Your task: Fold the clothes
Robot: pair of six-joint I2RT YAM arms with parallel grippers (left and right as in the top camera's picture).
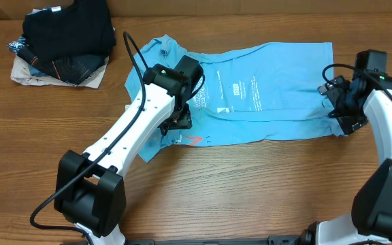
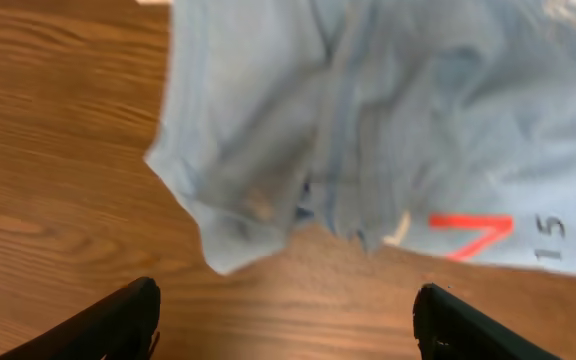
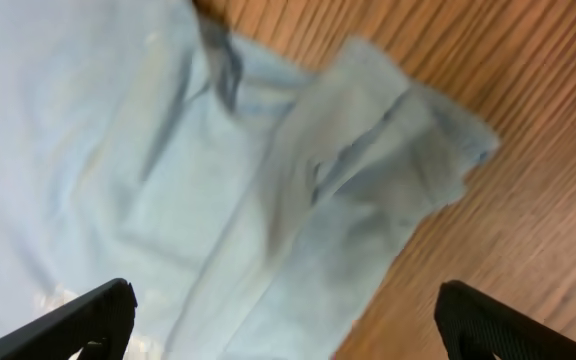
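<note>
The light sky-blue T-shirt (image 1: 264,88) lies partly folded lengthwise across the table, small white print facing up, a bit of red lettering at its near left edge. My left gripper (image 1: 175,122) is open and empty above the shirt's near left corner; the left wrist view shows that rumpled corner (image 2: 368,130) with red lettering and bare wood between the fingers (image 2: 286,325). My right gripper (image 1: 346,112) is open and empty over the shirt's right end. The right wrist view shows the folded hem corner (image 3: 298,190) under the spread fingers (image 3: 286,320).
A pile of black and dark folded garments (image 1: 65,37) sits on a whitish folded cloth at the back left. The wooden table (image 1: 250,190) stretches in front of the shirt. Both arms' bases stand at the near edge.
</note>
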